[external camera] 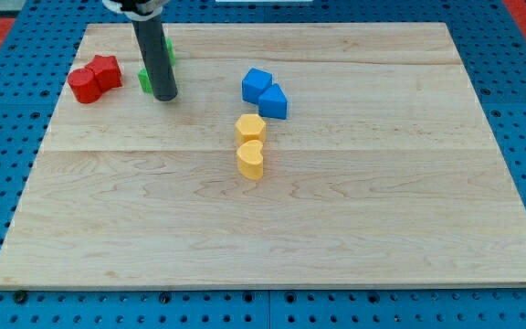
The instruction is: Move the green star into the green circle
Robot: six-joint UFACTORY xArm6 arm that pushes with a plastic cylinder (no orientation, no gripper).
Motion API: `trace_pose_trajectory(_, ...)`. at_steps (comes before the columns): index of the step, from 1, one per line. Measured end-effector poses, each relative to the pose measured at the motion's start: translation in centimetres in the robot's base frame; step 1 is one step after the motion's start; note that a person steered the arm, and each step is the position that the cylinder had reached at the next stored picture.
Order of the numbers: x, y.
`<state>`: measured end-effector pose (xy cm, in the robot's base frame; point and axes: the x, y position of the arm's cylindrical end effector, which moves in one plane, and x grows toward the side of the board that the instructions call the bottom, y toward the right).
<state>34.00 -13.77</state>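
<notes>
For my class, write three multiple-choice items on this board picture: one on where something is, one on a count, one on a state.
1. Where are the red blocks?
A. the view's upper left
B. the view's lower right
C. the view's centre

2. How many yellow blocks are there?
A. one
B. two
C. four

3. How do the two blue blocks lie?
A. far apart
B. stacked
C. touching side by side

Key: 1 A, they lie near the board's top left corner. 2 B, a pair sits mid-board. 3 C, no gap shows between them. My tip stands against green blocks, which it partly hides.
</notes>
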Motion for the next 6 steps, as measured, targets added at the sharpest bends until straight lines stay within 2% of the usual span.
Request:
trace_pose_trajectory(1,-0.8,0.4)
trace_pose_trajectory(2,1.5,2.2)
trace_pose_trajectory(3,2.2,-4.5)
trace_pose_trajectory(4,-2.1,-3.1)
trace_pose_trajectory(5,-4.5,-2.0)
trace_pose_trajectory(6,-1.7,2.6)
